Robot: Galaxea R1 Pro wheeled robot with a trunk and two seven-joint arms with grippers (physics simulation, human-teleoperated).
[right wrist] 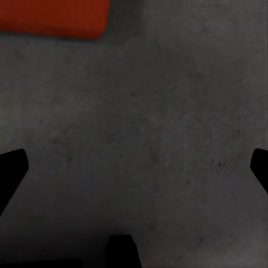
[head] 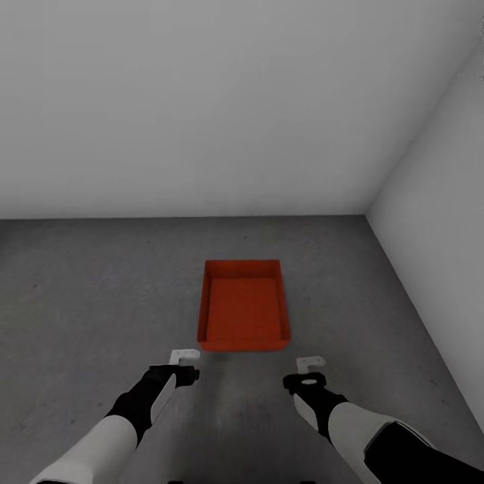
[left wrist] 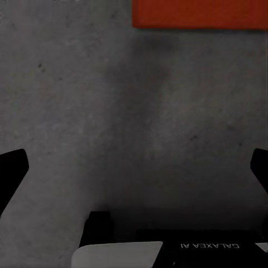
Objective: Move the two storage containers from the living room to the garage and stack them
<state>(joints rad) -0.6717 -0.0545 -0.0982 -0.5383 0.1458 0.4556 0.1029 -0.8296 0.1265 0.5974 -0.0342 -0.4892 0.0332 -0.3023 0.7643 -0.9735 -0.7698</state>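
Observation:
A red-orange open-topped storage container (head: 243, 306) sits flat on the grey speckled concrete floor (head: 94, 289) of the garage, straight ahead of me. My left gripper (head: 185, 355) hangs open just short of the container's near left corner, holding nothing. My right gripper (head: 310, 364) is open too, off the near right corner, also empty. In the left wrist view the container (left wrist: 198, 14) shows as a red edge beyond the spread gripper (left wrist: 134, 170). A red corner of the container (right wrist: 53, 17) lies past the wide-open gripper (right wrist: 134, 170) in the right wrist view.
A plain white back wall (head: 202, 101) closes the room beyond the container. A white side wall (head: 437, 222) runs along the right and meets it in a corner. Bare concrete spreads to the left and in front of the bin.

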